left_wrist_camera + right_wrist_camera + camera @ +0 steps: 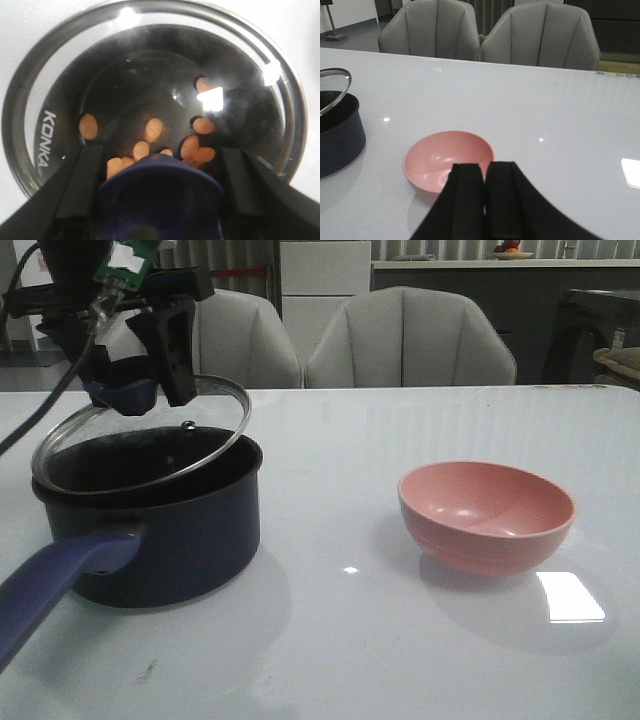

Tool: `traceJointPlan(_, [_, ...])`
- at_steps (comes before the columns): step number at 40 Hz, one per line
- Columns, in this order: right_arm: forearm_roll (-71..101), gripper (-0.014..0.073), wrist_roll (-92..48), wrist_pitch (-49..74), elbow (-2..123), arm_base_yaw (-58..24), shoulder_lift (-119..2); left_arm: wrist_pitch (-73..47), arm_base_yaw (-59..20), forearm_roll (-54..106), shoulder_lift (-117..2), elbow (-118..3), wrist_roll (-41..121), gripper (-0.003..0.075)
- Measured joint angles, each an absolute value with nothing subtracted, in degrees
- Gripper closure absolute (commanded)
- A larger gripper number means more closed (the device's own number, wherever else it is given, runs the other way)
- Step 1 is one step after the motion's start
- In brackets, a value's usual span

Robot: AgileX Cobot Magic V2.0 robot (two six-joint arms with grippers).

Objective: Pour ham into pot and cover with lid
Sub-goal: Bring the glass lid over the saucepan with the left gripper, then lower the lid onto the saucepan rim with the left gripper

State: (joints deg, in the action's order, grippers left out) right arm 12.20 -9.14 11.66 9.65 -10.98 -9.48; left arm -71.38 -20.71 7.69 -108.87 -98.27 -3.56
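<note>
The navy pot (170, 540) stands at the left of the table, its purple-blue handle (50, 585) pointing toward the front. My left gripper (140, 390) is shut on the blue knob (125, 395) of the glass lid (120, 445). The lid hangs tilted over the pot, its left edge low by the rim and its right edge raised. Through the lid (165, 75), several orange-pink ham pieces (153, 129) lie on the pot's black bottom. My right gripper (484, 172) is shut and empty, just in front of the pink bowl (440, 157).
The empty pink bowl (487, 515) sits right of centre on the white table (330, 640). Two grey chairs (410, 340) stand behind the table's far edge. The pot (337, 140) with the lid (332, 90) shows at the edge of the right wrist view.
</note>
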Motion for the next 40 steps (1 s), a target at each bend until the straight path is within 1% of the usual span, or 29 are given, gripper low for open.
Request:
traceJointPlan(19, [12.2,0.0447,-9.14,11.66,9.65,-10.98,-9.48,-68.81,-21.03,7.44,-109.0,-94.86,-3.76,0.0605])
traceJointPlan(40, [12.2,0.0447,-9.14,11.66,9.65,-10.98,-9.48,-69.42,-21.03,6.67,-108.9,-95.49,-3.84,0.0605])
